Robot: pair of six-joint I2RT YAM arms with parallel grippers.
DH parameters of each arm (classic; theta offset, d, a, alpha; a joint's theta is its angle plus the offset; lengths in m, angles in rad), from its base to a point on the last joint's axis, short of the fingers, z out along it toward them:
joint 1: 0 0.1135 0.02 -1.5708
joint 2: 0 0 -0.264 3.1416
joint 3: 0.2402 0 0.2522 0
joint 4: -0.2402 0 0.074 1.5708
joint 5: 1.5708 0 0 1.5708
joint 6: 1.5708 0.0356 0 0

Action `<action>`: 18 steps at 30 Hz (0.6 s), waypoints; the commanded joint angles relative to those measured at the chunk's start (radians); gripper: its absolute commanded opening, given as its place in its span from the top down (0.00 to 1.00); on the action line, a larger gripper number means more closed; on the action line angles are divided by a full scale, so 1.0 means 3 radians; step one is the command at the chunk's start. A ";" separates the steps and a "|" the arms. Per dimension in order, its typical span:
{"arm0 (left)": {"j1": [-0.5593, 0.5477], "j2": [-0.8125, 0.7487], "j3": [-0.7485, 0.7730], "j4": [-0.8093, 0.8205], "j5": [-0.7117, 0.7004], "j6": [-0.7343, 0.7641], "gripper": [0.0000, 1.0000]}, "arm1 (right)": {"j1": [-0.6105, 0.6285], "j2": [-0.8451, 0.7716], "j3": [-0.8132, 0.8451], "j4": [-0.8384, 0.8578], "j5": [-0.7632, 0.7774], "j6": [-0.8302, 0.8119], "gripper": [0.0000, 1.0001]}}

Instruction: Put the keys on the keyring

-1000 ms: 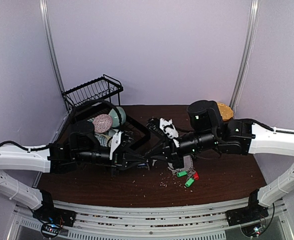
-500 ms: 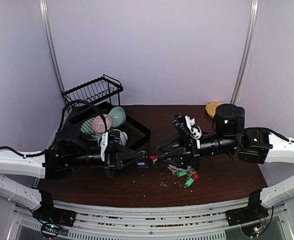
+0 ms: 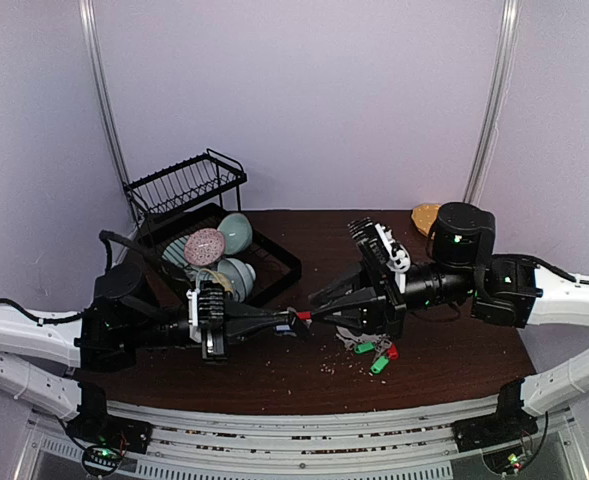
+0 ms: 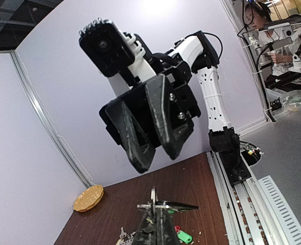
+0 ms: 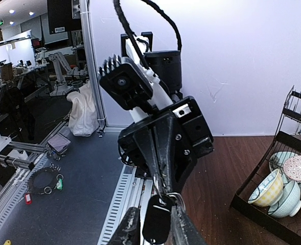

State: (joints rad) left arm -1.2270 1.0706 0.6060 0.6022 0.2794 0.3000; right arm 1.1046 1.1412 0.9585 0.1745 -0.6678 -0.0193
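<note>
My left gripper [image 3: 296,320] is shut on a small thin silver ring [image 4: 154,196], seen edge-on, held above the table's middle. A key with a black tag [image 5: 157,220] hangs from that ring; the tag also shows in the right wrist view. My right gripper [image 3: 322,312] faces the left one tip to tip. Its fingers [image 5: 131,227] stand apart either side of the black tag, with a gap on the left side. More keys with green and red tags [image 3: 376,352] lie on the table below it. A large oval keyring does not show clearly.
A black dish rack [image 3: 189,185] with several bowls [image 3: 219,240] stands at the back left. A round yellow-orange plate [image 3: 426,215] lies at the back right. Crumbs are scattered on the dark wooden table [image 3: 274,375] near the keys.
Both arms drew back towards their own sides, so the grippers now meet tip to tip at the table's middle. In the last half second the left arm drew back slightly more.
</note>
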 commanded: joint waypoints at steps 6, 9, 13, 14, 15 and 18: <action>-0.0011 0.0101 0.0102 0.0239 0.0014 0.0025 1.00 | 0.0202 0.0089 0.0063 0.0302 0.0131 -0.0091 0.82; -0.0011 0.0105 0.0100 0.0243 0.0036 0.0011 1.00 | 0.0209 0.0140 0.0075 0.0286 0.0166 -0.0102 0.82; -0.0016 0.0098 0.0092 0.0234 0.0072 -0.0002 1.00 | 0.0207 0.0155 0.0057 0.0255 0.0265 -0.0145 0.80; -0.0016 0.0095 0.0092 0.0233 0.0086 -0.0006 1.00 | 0.0206 0.0159 0.0052 0.0242 0.0311 -0.0152 0.79; -0.0016 0.0093 0.0091 0.0232 0.0101 -0.0004 1.00 | 0.0209 0.0158 0.0050 0.0222 0.0348 -0.0159 0.77; -0.0016 0.0095 0.0087 0.0223 0.0122 0.0007 1.00 | 0.0209 0.0149 0.0035 0.0210 0.0411 -0.0178 0.76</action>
State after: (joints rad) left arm -1.2270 1.0996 0.6067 0.6102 0.2935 0.3016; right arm 1.1622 1.1915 0.9585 0.2337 -0.5900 -0.0559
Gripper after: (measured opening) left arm 0.005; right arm 0.238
